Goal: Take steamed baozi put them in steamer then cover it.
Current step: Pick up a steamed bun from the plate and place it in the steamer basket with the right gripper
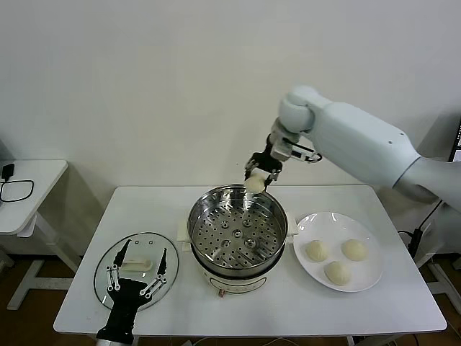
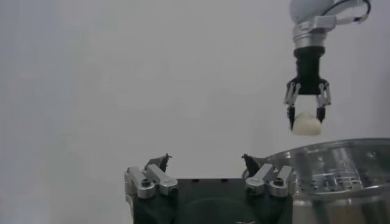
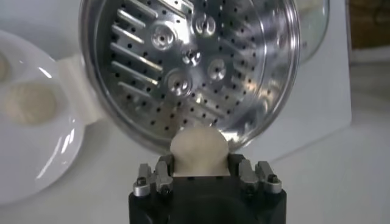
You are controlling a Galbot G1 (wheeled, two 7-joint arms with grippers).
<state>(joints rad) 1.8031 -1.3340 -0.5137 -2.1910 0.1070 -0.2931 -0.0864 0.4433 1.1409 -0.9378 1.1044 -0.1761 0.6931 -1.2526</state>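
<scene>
The right gripper (image 1: 256,175) hangs above the far rim of the steamer (image 1: 238,232), its jaws pinching one steamed baozi (image 1: 254,183) from both sides. The bun is smooth, rounded and off-white; in the right wrist view the held bun (image 3: 197,148) bulges out from between the fingers (image 3: 159,173), its dome clear of the metal. Beyond the jaws lies the steamer's perforated tray (image 3: 183,67), shiny steel dotted with small holes and raised bosses, with no bun on it. From the left wrist view the bun (image 2: 306,125) sits at the fingertips, just above the pot's rim (image 2: 341,155) and not touching it.

To the outer side of those jaws, three more buns (image 1: 337,259) rest close together on a white plate (image 1: 367,281) beside the pot, all the same pale, matte, fist-like shape.

The left gripper (image 1: 137,277) is held high at the near table edge, jaws spread wide and holding nothing, over the glass lid (image 1: 104,267) with its white handle (image 1: 140,265) lying flat on the white table (image 1: 360,310)
</scene>
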